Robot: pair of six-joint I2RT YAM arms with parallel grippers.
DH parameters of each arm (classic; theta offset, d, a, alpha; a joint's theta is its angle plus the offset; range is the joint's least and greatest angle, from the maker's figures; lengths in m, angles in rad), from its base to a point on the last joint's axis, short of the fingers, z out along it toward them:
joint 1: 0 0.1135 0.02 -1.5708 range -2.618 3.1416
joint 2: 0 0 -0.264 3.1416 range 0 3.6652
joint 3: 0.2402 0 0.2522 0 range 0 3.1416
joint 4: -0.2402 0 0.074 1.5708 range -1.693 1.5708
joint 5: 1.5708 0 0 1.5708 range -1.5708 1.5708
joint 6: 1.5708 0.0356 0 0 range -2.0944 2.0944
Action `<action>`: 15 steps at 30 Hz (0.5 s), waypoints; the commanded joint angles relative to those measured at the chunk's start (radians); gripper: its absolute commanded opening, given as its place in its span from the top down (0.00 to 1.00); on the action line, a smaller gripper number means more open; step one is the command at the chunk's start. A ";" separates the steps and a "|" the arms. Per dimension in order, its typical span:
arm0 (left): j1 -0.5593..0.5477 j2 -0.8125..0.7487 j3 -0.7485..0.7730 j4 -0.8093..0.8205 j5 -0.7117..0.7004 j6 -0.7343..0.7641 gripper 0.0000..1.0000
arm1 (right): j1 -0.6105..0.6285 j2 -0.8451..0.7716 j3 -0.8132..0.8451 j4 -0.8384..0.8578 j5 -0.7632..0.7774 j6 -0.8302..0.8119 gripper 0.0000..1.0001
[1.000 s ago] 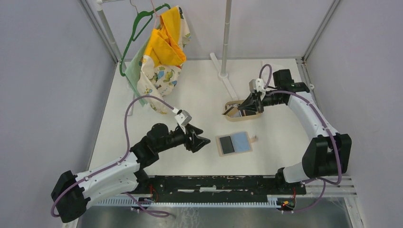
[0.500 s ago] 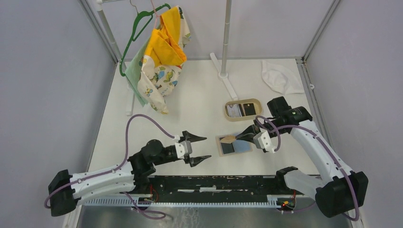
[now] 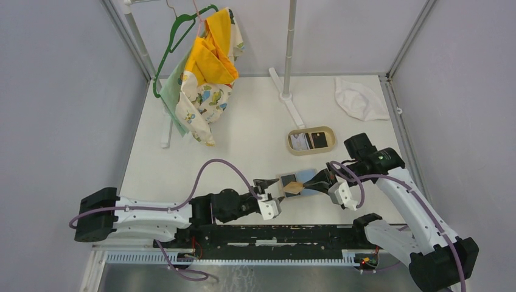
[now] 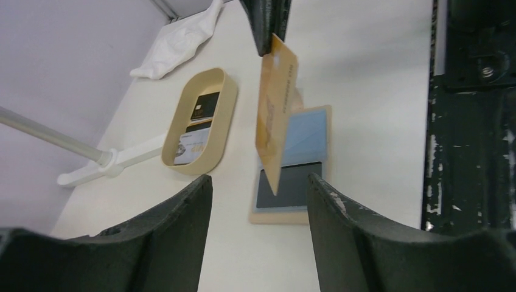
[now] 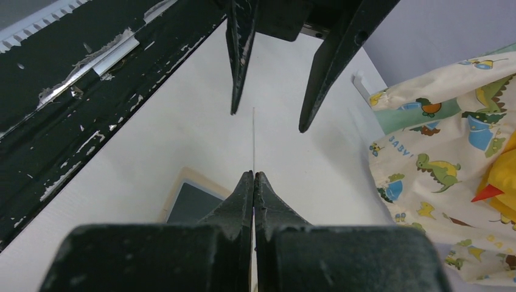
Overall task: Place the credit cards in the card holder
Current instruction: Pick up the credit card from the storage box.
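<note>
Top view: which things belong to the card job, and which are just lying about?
Job:
- gold card, pinched in the shut right pincer
- card holder, lying open below it
- other cards in the tan tray
- left pincer, open, facing the card

Lying about:
- white cloth
- green hanger with printed clothes
- rack pole
</note>
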 commanded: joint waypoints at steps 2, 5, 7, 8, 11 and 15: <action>-0.008 0.078 0.077 0.120 -0.143 0.086 0.42 | 0.009 -0.004 -0.014 -0.016 -0.043 -0.273 1.00; -0.008 0.106 0.101 0.106 -0.116 0.072 0.50 | 0.013 -0.001 -0.017 -0.017 -0.048 -0.277 1.00; -0.009 0.127 0.110 0.103 -0.095 0.062 0.53 | 0.013 0.001 -0.015 -0.017 -0.053 -0.275 1.00; -0.008 0.136 0.114 0.102 -0.083 0.059 0.53 | 0.014 0.002 -0.015 -0.017 -0.055 -0.275 1.00; -0.008 0.153 0.118 0.103 -0.037 0.047 0.54 | 0.014 0.008 -0.015 -0.015 -0.059 -0.273 1.00; -0.008 0.176 0.129 0.115 -0.014 0.040 0.54 | 0.015 0.022 -0.017 -0.017 -0.068 -0.269 1.00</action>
